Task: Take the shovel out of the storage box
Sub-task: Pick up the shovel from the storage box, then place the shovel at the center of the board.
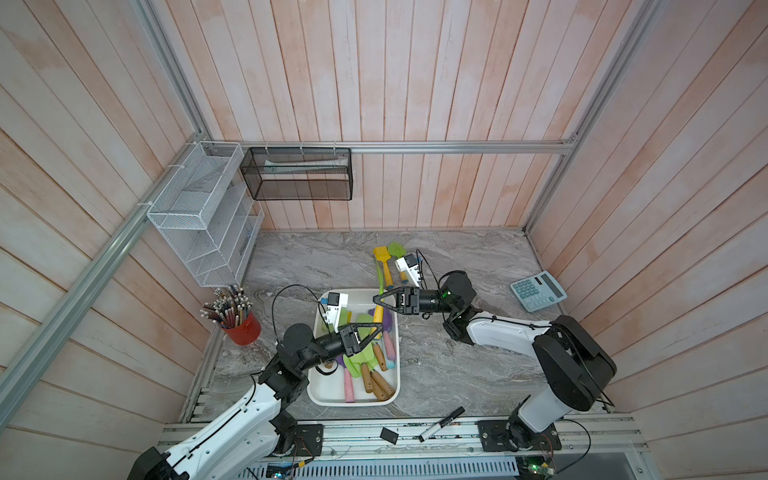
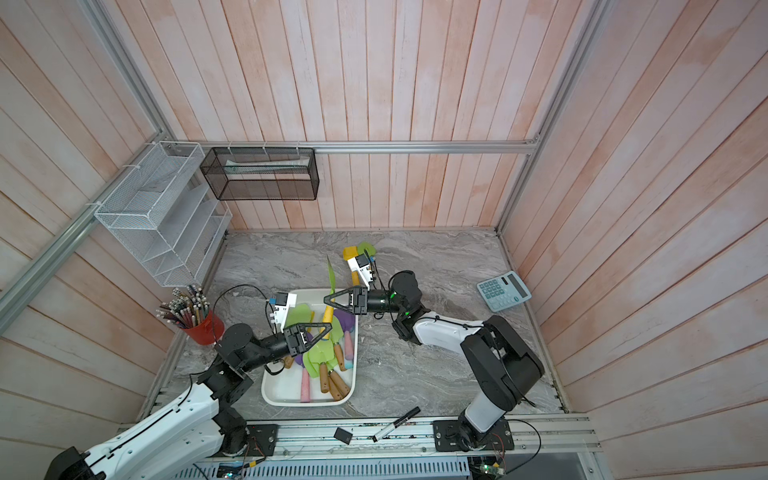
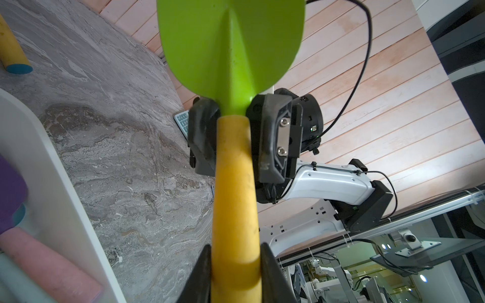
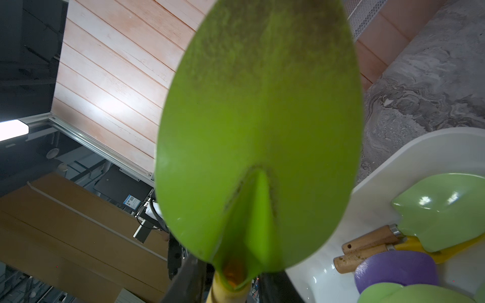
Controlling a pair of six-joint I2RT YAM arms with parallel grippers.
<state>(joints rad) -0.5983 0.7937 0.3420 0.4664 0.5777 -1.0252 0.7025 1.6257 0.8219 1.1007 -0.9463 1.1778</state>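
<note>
Green-bladed and yellow-handled, the shovel (image 1: pixel 377 314) is held tilted over the far rim of the white storage box (image 1: pixel 328 388), its blade reaching out above the bench (image 1: pixel 457 365). The left pincer (image 1: pixel 380 327) clamps the handle low down. The right pincer (image 1: pixel 375 298) pinches it at the blade's neck. More shovels (image 1: pixel 358 363) lie in the box. A red cup (image 1: pixel 245 332) holds pencils. The calculator (image 1: pixel 538 291) keys are too small to read.
</note>
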